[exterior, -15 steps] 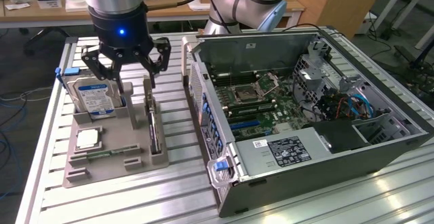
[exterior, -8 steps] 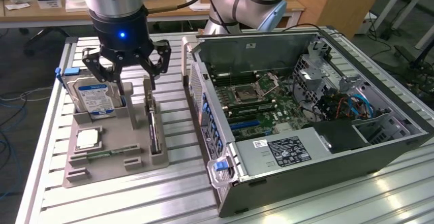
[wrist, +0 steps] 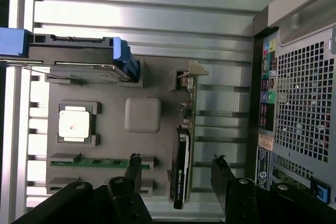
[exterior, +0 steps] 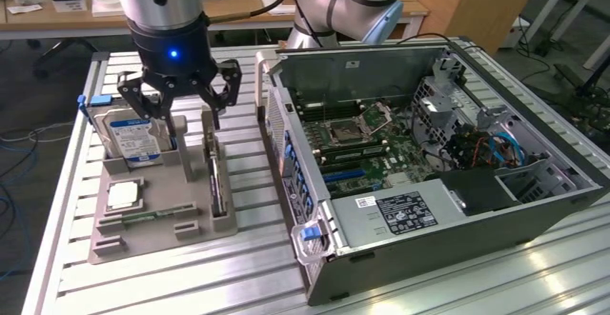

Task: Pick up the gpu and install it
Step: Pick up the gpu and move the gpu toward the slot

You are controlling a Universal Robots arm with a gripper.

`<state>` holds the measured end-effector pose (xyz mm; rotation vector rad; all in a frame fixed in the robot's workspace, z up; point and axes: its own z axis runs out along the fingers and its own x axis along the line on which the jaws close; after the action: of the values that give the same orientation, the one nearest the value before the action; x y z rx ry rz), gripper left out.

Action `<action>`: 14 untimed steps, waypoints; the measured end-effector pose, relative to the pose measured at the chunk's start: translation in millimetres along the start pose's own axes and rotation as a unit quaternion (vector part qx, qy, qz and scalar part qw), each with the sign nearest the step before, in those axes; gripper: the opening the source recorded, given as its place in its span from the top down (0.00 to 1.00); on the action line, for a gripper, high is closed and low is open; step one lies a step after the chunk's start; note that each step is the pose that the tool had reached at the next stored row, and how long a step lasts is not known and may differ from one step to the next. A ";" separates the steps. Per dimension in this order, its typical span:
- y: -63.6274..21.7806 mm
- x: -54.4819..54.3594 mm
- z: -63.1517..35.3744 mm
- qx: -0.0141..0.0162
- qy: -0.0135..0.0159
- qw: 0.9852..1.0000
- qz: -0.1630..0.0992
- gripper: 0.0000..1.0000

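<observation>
Gripper point(exterior: 193, 123) spread wide and empty, I hover over the gpu point(exterior: 217, 186), standing on edge in the grey holder point(exterior: 170, 186) left of frame centre: pick not yet made, and it calls for straddling the thin card squarely.

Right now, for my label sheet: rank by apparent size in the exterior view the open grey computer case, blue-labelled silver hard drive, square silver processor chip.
1. computer case
2. hard drive
3. processor chip
No close calls.

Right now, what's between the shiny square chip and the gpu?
A plain grey post with a rounded square top sits between the chip and the gpu; the wrist view shows it.
</observation>
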<state>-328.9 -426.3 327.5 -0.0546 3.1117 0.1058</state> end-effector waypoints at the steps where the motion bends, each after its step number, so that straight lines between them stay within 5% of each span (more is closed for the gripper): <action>1: -0.5 -0.1 0.2 0.000 0.000 1.000 0.000 0.35; 14: -5.3 -0.7 1.5 0.000 -0.001 1.000 0.000 0.35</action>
<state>-328.0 -431.4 325.7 -0.0547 3.1092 0.1057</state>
